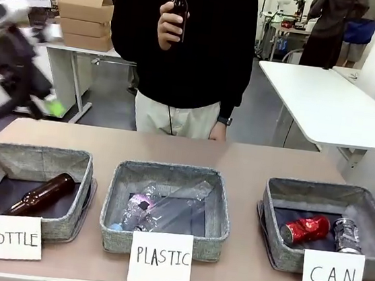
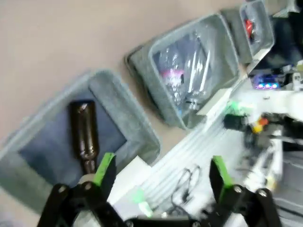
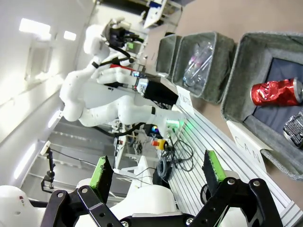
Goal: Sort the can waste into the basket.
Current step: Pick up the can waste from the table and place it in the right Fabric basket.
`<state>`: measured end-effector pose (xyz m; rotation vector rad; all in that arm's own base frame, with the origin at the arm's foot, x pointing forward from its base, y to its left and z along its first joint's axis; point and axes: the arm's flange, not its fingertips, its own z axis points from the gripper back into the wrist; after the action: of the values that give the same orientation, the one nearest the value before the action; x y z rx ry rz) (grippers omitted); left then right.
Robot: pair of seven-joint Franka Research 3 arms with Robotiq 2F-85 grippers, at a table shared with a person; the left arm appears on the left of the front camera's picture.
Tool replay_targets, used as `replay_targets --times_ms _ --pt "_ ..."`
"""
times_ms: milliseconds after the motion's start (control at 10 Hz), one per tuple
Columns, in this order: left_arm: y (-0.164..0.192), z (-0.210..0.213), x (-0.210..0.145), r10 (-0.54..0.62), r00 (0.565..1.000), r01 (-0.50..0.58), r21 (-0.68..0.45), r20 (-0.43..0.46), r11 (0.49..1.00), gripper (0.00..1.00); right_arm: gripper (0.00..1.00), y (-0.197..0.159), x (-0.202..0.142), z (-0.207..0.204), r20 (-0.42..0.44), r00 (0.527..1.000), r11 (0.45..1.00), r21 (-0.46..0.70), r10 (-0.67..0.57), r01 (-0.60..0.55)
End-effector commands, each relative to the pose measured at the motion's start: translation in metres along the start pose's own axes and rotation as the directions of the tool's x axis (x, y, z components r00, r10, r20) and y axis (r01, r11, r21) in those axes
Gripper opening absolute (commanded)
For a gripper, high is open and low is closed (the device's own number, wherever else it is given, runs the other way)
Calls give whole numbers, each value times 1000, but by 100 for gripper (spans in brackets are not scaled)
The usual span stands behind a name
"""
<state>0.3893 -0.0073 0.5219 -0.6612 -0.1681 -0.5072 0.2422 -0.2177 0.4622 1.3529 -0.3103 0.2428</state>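
Currently: red can (image 1: 305, 229) and grey can (image 1: 346, 234) lie in CAN basket (image 1: 272, 211), well apart from both tools. Left tool (image 2: 161, 174) wide, empty; right tool (image 3: 157, 174) likewise. Advice: verify no cans remain on surface (image 1: 239, 159).

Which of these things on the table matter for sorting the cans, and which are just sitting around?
Part of the job:
- red can, already lying in the CAN basket
- silvery can, beside it in the same basket
- CAN basket

Not part of it:
- BOTTLE basket with a brown bottle
- PLASTIC basket with clear plastic bottles
- dark object in the person's hand
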Motion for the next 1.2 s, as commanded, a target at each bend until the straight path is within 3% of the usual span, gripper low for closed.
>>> replay_targets --times_ms 0,100,200,1100 --pt "65 20 -3 77 994 -53 -274 77 960 100 100 4 0 0 -2 1000 1000 -2 -11 11" --pt "105 25 -2 119 989 -64 -472 87 879 100 100 4 0 0 -2 1000 1000 -2 -11 11" --pt "40 14 -22 54 998 -48 -117 45 992 100 100 4 0 0 -2 1000 1000 -2 -11 11" --pt "40 14 -22 54 998 -48 -117 45 992 100 100 4 0 0 -2 1000 1000 -2 -11 11"
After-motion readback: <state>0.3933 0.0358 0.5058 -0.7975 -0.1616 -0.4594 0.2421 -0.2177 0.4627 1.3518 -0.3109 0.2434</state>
